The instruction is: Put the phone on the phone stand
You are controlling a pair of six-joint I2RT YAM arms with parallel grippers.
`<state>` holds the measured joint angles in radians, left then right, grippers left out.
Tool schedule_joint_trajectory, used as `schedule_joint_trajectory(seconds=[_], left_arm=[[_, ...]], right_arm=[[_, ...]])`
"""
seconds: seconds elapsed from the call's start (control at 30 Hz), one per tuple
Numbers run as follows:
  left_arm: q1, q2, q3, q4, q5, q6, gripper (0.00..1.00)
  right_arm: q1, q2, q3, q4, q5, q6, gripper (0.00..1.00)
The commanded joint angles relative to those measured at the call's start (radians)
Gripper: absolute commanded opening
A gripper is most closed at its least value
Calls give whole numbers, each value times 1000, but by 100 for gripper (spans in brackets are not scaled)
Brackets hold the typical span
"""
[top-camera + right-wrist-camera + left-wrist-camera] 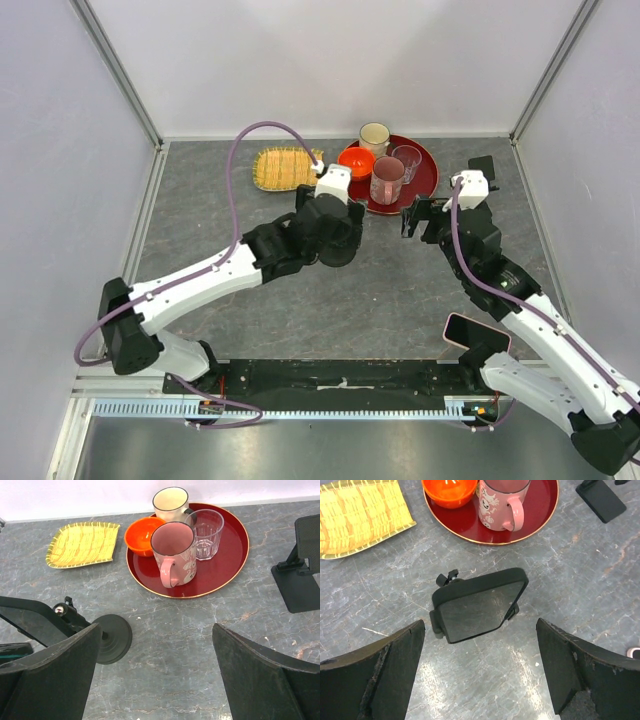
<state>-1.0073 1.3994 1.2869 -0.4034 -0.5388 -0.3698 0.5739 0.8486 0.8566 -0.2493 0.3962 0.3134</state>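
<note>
we see the left end effector (480, 624) open wide, its fingers clear of the black phone (476, 611) stand on either side. the phone lies at the front right, off the phone stand (114, 638), which stands on the grey surface (570, 580) near the red tray (540, 507). the right end effector (156, 627) is open too, holding nothing, close beside the stand.

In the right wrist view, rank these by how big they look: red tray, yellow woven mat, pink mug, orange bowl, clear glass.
1. red tray
2. yellow woven mat
3. pink mug
4. orange bowl and clear glass: these look about alike, so they are not ranked. The mug hides part of the bowl.
</note>
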Motion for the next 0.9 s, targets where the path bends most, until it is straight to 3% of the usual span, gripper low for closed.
schedule_joint_trajectory(seconds=[0.0, 0.4, 0.87], left_arm=[[-39, 64, 109, -1, -176, -29, 98], [-68, 223, 238, -55, -303, -84, 99], [-85, 292, 281, -75, -409, -86, 99]], right_arm=[[-2, -43, -14, 19, 33, -22, 98], [-5, -66, -25, 25, 30, -34, 98], [-3, -69, -39, 38, 29, -53, 98]])
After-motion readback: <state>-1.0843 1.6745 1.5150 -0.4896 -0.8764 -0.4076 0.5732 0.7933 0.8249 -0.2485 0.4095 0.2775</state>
